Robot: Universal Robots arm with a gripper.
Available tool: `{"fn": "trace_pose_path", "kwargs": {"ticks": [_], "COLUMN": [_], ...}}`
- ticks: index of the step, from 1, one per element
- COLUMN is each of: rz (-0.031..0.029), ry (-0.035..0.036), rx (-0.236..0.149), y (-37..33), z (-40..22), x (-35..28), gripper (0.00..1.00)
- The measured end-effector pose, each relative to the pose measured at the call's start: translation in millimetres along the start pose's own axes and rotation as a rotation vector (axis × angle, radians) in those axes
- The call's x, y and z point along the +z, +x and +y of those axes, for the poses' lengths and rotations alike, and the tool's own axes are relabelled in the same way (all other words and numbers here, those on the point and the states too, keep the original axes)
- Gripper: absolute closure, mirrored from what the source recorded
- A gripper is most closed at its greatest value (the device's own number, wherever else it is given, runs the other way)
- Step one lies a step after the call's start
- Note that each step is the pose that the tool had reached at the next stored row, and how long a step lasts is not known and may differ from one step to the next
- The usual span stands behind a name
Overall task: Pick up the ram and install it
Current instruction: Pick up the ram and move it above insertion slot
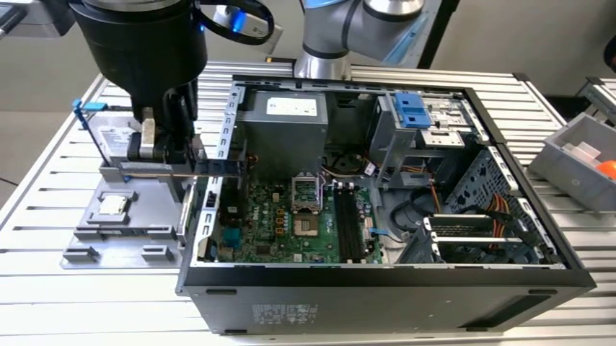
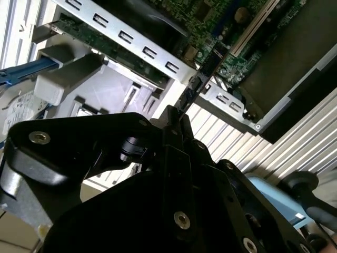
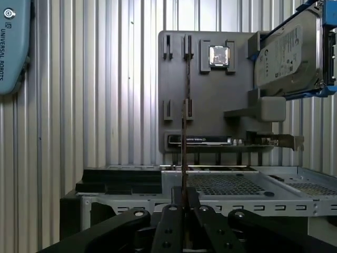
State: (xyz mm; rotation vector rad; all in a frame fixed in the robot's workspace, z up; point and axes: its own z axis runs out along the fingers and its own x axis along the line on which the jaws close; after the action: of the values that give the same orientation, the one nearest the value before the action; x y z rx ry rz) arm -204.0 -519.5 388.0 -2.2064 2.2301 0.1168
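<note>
Closest to the lens in the first wrist view, the claw (image 3: 184, 203) shows its black links drawn narrow and pinched on the ram (image 3: 184, 158). The ram appears there as a thin edge-on line running away from the fingertips. In the exterior view the ram (image 1: 183, 171) lies level. Its long axis points across from the grey holder (image 1: 135, 231) toward the computer case (image 1: 385, 295), and one end crosses the case's side wall. The memory slots (image 1: 347, 220) on the motherboard (image 1: 270, 216) sit well apart from the claw, toward the exterior view's right, and their length runs crosswise to the stick as held. Whether the ram's lower edge is free of the holder I cannot tell. Its chips are hidden by the edge-on angle, and the slot latches are too small to make out.
</note>
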Motion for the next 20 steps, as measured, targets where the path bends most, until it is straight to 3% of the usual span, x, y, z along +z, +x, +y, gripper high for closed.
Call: {"fn": "trace_pose_path", "kwargs": {"ticks": [20], "rz": [-0.0002], "ry": [0.0002], "rx": [0.0], "y": [-0.6], "z": [-33.5], "x": [-1.5], "gripper": [1.0]}}
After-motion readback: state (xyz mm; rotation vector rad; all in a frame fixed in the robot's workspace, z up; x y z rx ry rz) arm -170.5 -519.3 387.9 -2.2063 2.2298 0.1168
